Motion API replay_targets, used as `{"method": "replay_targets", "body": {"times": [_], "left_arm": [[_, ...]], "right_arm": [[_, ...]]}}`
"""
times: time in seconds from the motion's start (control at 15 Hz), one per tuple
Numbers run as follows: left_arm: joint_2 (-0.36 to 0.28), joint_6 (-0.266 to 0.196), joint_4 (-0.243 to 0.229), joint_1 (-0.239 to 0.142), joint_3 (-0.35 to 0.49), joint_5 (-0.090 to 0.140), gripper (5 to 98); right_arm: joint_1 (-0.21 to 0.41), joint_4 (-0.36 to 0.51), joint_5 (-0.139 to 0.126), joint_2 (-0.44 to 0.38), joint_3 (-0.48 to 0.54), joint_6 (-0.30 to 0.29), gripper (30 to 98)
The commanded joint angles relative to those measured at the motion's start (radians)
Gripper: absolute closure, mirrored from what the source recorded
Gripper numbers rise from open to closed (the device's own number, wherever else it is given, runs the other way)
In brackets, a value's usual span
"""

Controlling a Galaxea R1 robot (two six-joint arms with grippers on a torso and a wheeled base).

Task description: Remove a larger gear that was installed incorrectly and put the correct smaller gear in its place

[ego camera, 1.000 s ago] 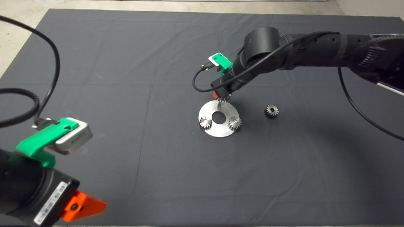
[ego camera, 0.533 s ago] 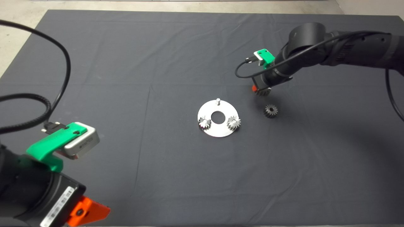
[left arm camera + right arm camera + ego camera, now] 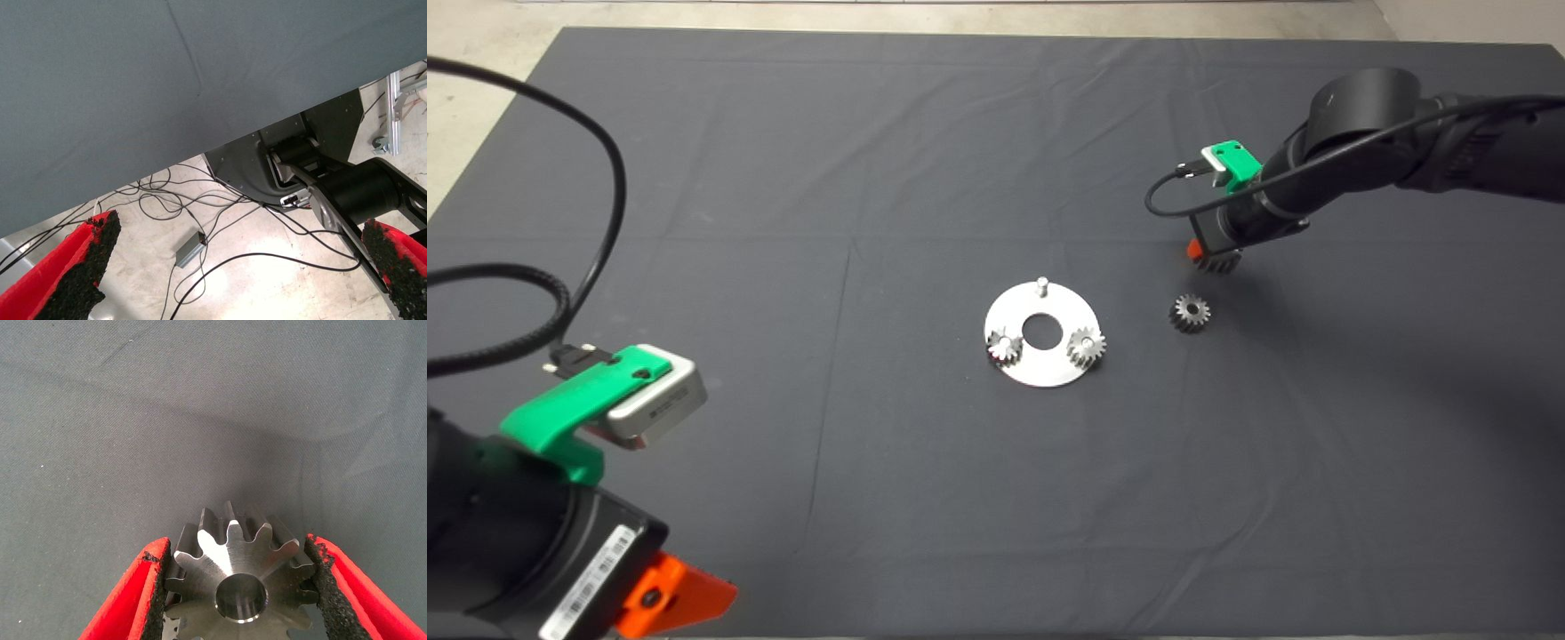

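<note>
Nearest the front edge of the mat [image 3: 800,133], at the lower left, the left gripper [image 3: 233,280] is waiting off the cloth with its red fingers [image 3: 80,267] spread wide and holding nothing; its wrist camera is looking past the mat's edge at a pale floor [image 3: 253,287] strewn with black cables [image 3: 220,220] and part of a dark machine base [image 3: 320,167]. A white barcode sticker [image 3: 583,582] is showing on that arm's black body, but its print is too small to read.

Further in, near the middle of the mat, a round silver plate [image 3: 1040,366] with a centre hole is lying flat, carrying two small silver gears [image 3: 1005,347] on its near side and a bare upright pin [image 3: 1040,284] at its far edge. Just to the right of the plate, apart from it, the smaller gear [image 3: 1190,313], dark and dull, is sitting on the cloth.

Beyond that dark gear, the right gripper [image 3: 239,587] is hanging above the mat on its black arm, its padded fingers [image 3: 157,587] pressing against both sides of the larger gear [image 3: 240,577], bright steel with a dark bore, clear of the cloth.
</note>
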Motion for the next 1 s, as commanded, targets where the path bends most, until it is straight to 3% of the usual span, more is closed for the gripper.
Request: {"method": "replay_targets", "body": {"times": [0.0,0.4,0.93], "left_arm": [[0.009,-0.003,0.001,-0.004,0.009,0.001,10.7],[0.009,-0.003,0.001,-0.004,0.010,0.001,10.7],[0.008,-0.003,0.001,-0.004,0.010,0.000,10.7]], "right_arm": [[0.021,-0.003,0.006,-0.013,0.000,0.007,79.1],[0.015,-0.044,0.018,-0.046,0.000,0.096,79.1],[0.001,-0.051,0.019,-0.049,0.003,0.121,78.9]]}}
